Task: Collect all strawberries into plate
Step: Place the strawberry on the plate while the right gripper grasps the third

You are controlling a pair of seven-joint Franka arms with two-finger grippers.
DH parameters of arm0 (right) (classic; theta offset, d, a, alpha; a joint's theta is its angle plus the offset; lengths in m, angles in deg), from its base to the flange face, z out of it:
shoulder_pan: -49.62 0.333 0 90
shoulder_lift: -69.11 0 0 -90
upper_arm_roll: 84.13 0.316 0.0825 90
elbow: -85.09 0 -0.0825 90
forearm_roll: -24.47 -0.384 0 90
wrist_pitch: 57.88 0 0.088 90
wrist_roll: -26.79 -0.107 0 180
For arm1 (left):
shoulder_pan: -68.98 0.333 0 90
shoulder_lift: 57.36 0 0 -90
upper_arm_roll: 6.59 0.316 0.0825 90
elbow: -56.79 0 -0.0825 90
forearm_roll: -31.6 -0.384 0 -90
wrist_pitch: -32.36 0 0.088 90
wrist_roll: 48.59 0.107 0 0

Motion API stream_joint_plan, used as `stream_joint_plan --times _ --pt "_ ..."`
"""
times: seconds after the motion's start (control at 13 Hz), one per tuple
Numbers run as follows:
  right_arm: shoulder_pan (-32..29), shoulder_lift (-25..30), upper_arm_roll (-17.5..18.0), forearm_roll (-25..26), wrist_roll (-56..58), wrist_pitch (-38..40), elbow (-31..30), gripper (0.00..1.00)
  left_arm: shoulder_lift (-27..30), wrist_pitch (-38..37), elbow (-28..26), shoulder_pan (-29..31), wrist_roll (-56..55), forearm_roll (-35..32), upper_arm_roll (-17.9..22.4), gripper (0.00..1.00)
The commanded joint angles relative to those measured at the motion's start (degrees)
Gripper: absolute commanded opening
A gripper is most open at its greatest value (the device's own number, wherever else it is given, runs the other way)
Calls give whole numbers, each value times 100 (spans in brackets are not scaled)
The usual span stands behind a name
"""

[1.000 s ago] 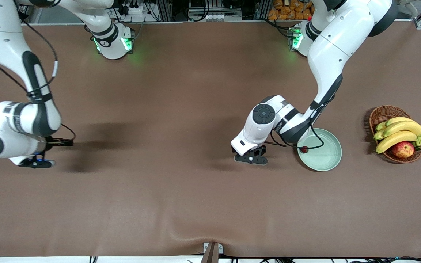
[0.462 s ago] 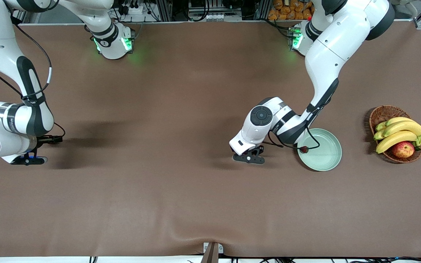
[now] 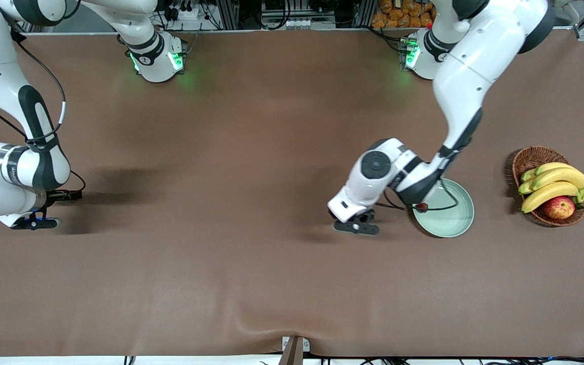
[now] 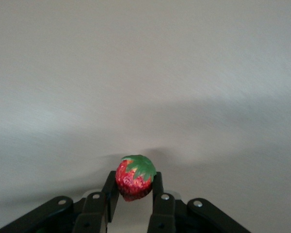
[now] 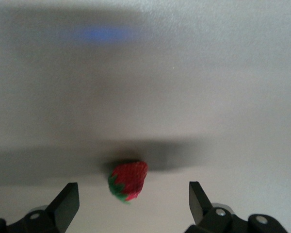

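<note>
Now left end effector (image 4: 135, 187) has closed on strawberry (image 4: 135, 177).

A plate (image 3: 449, 223) sits at the frame's right-centre, with a strawberry (image 3: 423, 206) on its rim at the side toward the frame's centre. A basket (image 3: 527, 159) of bananas (image 3: 555, 185) and an apple (image 3: 559, 207) lies near the right edge, apart from the plate. Beside the plate, toward the centre, the left gripper (image 4: 134, 187) pinches a second strawberry (image 4: 135, 176). At the far left edge, the right gripper (image 5: 131, 200) straddles a third strawberry (image 5: 127, 180) lying on the table (image 3: 251, 152).
</note>
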Motion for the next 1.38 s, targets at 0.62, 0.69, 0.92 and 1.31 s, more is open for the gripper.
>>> stream_joint_plan --times 0.62,0.69,0.92,1.31 --pt "-50 -54 138 98 140 61 6 15 1184 -938 -1586 3165 2225 -117 -1255 0" --pt "-15 -45 147 98 131 61 6 10 1140 -939 -1586 3244 2330 -117 -1247 4" --pt "449 165 165 11 0 87 181 1 1104 -939 -1647 3464 2577 -126 -1238 64" --pt "1722 508 165 -1289 -1271 384 164 0 1183 -956 -1613 3482 2228 -38 -1473 100"
